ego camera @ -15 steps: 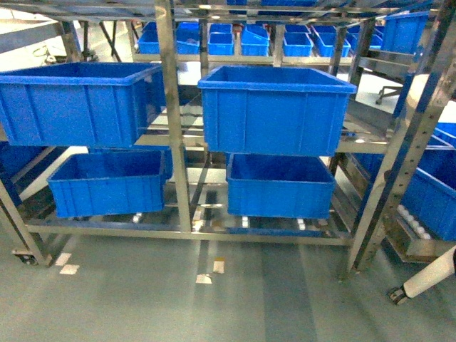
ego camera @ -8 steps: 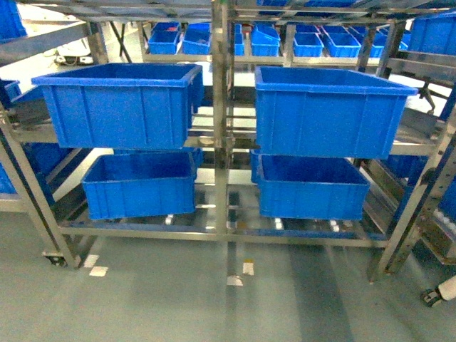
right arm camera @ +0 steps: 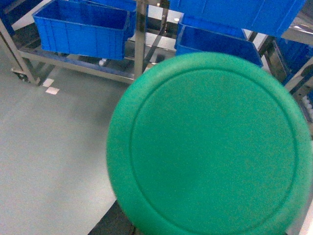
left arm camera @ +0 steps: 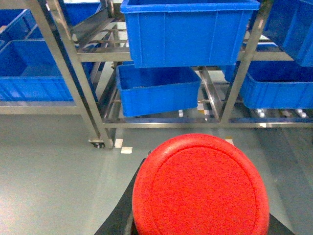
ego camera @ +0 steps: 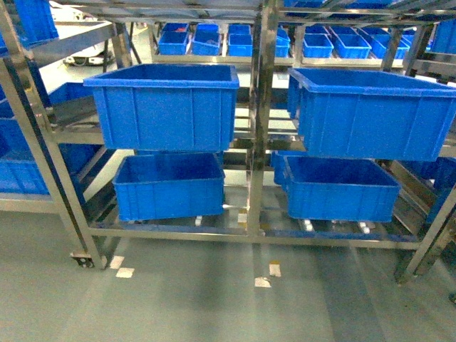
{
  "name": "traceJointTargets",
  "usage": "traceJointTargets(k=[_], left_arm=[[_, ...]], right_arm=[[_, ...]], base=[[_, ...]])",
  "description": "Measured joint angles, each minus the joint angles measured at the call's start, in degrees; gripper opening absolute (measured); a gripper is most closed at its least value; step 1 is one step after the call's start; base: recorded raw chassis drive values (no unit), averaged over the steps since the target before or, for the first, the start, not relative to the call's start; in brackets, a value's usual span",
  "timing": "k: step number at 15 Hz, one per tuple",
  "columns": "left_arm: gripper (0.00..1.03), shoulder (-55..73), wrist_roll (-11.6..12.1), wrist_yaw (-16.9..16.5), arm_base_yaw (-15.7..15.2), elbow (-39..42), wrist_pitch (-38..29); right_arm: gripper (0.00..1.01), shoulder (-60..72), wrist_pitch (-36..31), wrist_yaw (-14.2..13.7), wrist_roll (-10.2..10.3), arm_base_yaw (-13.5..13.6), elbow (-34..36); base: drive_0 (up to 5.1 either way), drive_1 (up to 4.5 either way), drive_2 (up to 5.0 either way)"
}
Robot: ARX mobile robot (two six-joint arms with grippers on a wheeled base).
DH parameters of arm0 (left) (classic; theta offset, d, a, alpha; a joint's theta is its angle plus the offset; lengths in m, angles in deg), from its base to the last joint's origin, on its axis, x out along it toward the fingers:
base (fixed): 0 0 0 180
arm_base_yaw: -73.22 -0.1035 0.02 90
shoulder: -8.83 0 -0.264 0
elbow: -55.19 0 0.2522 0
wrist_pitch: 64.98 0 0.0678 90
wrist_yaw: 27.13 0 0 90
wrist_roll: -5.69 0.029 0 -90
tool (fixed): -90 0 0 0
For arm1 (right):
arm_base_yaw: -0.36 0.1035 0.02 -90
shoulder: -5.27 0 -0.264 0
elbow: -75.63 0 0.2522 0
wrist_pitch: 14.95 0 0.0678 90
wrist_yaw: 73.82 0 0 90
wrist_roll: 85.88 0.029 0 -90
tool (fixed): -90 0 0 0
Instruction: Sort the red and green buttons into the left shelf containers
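Warehouse; steel racks (ego camera: 260,128), blue bins (ego camera: 165,107)

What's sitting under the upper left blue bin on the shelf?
Directly below the upper left bin sits a lower blue bin on the bottom shelf rails. It looks empty where visible, but its rear is hidden by the upper bin.

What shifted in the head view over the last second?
The steel rack and its four large blue plastic bins slid rightward in view, so the camera swung left; the white object at lower right left the frame. The bins kept their places on the rack.
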Motion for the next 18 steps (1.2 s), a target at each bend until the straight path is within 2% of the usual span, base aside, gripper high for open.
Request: traceJointTargets(k=[2, 18], left_arm=[[0.24, 0.0, 0.0, -0.3, 0.2, 0.0, 0.2], [0.24, -0.1, 0.0, -0.2, 0.2, 0.0, 0.0]], right_arm=[[0.26, 0.0, 0.0, -0.2, 0.0, 0.0, 0.0], [0.26, 0.0, 0.0, -0.2, 0.0, 0.0, 0.0]], base=[[0.0, 0.88, -0.9], [0.0, 4.25, -4.3]])
